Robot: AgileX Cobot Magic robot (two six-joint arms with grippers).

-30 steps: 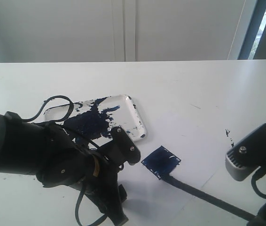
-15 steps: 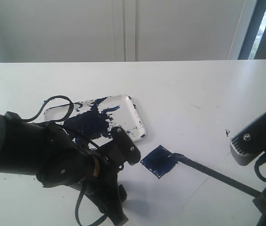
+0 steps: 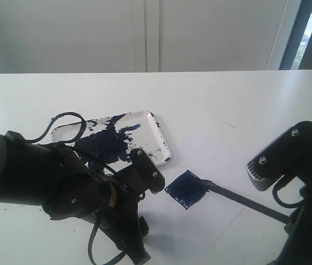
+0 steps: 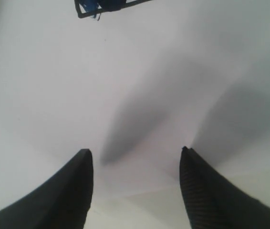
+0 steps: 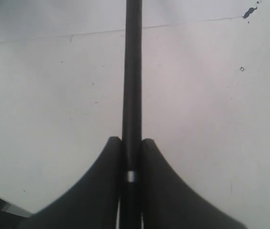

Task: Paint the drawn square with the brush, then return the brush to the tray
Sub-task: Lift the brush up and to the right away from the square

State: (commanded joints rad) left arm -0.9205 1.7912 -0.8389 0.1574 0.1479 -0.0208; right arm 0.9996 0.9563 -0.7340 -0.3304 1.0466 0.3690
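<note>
My right claw [image 5: 131, 140] pinched the long thin black brush [image 3: 244, 200]. It pointed mostly left and a little away from me, tip touching a corner of the small dark blue square [image 3: 186, 189]. The smeared clear plastic tray [image 3: 159, 135] lay just past that square. My left claw [image 4: 135, 152] was spread. 1 second before, the tip touched another side.

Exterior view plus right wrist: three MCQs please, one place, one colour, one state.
1. The tip of the brush sits:
A. by the back wall
B. at the edge of the drawn square
C. under the left arm
2. The paint in the drawn square is:
A. dark blue
B. red
C. green
3. The right gripper is:
A. open and empty
B. out of view
C. shut on the brush
Key: B, the tip meets the square's right corner; A, the fill is dark blue; C, both fingers press the handle.
</note>
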